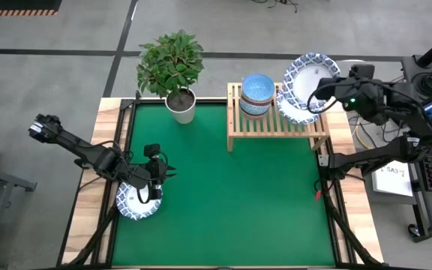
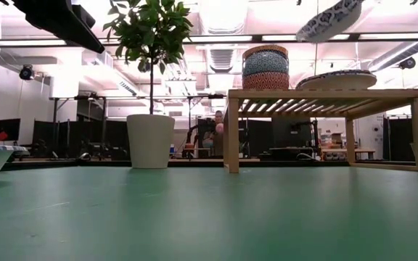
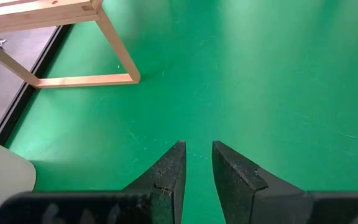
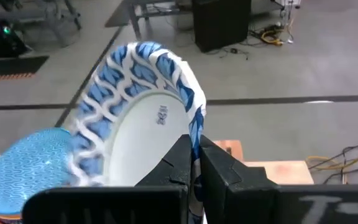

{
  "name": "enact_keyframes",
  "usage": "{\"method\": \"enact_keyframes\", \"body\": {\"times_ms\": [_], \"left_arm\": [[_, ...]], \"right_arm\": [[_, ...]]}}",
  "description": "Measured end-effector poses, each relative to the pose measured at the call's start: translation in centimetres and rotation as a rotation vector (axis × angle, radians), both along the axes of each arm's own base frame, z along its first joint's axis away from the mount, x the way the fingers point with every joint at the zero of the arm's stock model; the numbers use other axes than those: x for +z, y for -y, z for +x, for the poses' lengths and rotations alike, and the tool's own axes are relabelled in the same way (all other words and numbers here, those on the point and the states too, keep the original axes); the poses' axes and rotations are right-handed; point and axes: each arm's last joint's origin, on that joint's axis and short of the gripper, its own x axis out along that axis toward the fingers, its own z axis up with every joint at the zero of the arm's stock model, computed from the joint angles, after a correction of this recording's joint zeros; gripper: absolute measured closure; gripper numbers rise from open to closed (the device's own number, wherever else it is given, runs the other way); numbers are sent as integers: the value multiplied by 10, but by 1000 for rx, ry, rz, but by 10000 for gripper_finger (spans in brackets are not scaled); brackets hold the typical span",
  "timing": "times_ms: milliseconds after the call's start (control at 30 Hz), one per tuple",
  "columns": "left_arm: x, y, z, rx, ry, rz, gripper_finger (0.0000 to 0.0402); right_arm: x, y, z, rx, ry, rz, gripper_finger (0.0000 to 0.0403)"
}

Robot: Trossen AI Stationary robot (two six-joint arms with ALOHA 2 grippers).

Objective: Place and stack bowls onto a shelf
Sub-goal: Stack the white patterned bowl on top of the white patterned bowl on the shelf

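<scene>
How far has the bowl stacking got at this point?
Done: a stack of small bowls and a wide bowl sit on the shelf. In hand: the right gripper clamps a second wide bowl, tilted above the shelf. Left: the left gripper is over the last wide bowl on the table.

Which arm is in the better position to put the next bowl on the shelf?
The right. Its claw is shut on a wide blue-rimmed bowl, held tilted above another wide bowl on the shelf. The left claw holds nothing, over a bowl at the mat's left edge.
</scene>
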Motion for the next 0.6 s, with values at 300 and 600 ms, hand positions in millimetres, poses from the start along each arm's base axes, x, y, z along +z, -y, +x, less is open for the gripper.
{"method": "enact_keyframes", "body": {"times_ms": [300, 600], "left_arm": [[0, 0, 0, 3, 1, -4, 341], [0, 0, 0, 5, 1, -6, 341]], "right_arm": [[-28, 5, 15, -74, -63, 10, 394], [-65, 6, 18, -141, -75, 51, 394]]}}
